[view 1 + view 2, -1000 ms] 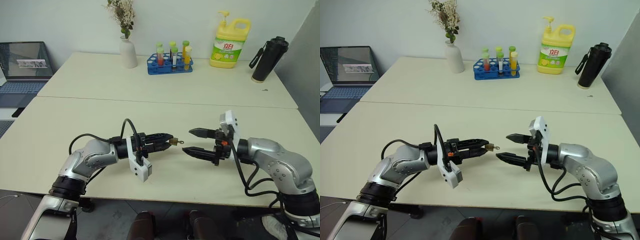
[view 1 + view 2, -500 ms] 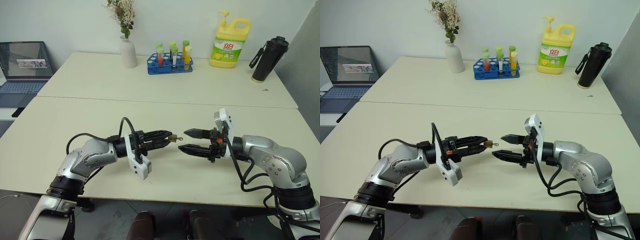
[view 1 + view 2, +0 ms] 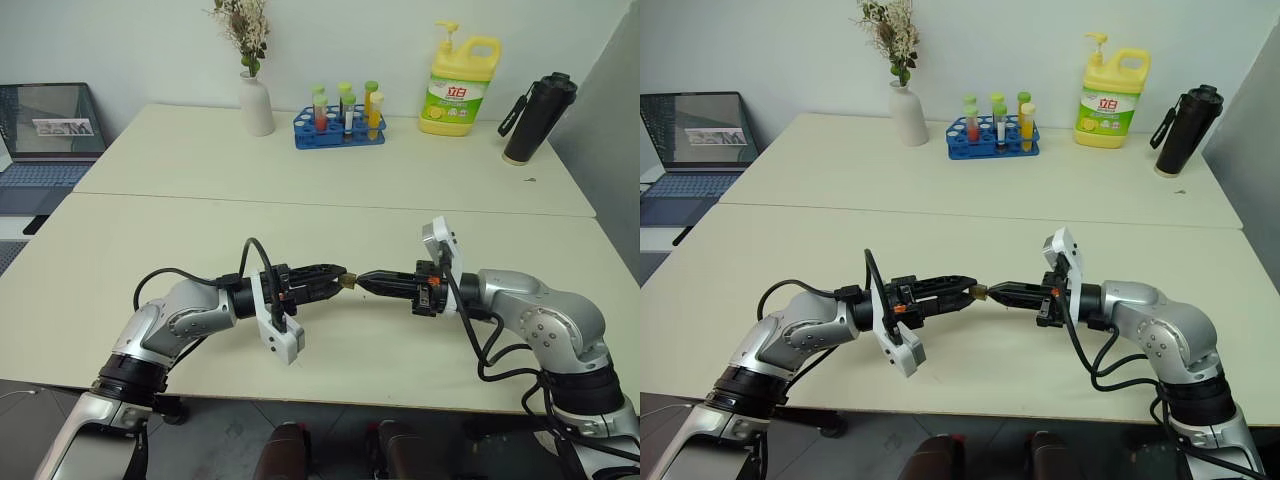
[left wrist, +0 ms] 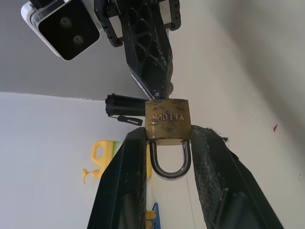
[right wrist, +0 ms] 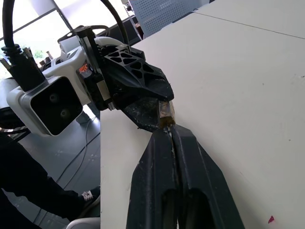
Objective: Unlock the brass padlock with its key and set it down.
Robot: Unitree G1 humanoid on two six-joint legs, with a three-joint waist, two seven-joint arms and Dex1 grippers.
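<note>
- left eye view: two robot arms meet tip to tip above a pale table (image 3: 150,220). the left gripper (image 3: 337,277) reaches in level from the left, its jaws clamped on the brass padlock (image 3: 345,281), a tiny gold speck at their very tip. the right gripper (image 3: 366,281) reaches in from the right with its jaws pressed together, their tip right at the padlock. the key is too small to make out here. far beyond the jaws, along the back of the table, stand a white vase (image 3: 256,104), a blue rack of test tubes (image 3: 340,128), a yellow detergent bottle (image 3: 458,90) and a black flask (image 3: 536,117). a laptop (image 3: 45,130) sits off to the far left.
- right eye view: the same scene. the padlock sits between the two sets of black jaws, held clear above the table.
- left wrist view: the padlock's gold body is pinched between the left fingers (image 4: 126,181), one on each side. its silvery shackle (image 4: 170,160) loops back into the gap between them. on the body's opposite side, the right gripper's closed jaws press against the padlock, with a sliver of the key (image 4: 139,88) showing at their edge.
- right wrist view: the right fingers (image 5: 157,167) lie flat together, and their tip meets the padlock held in the left jaws just beyond.
</note>
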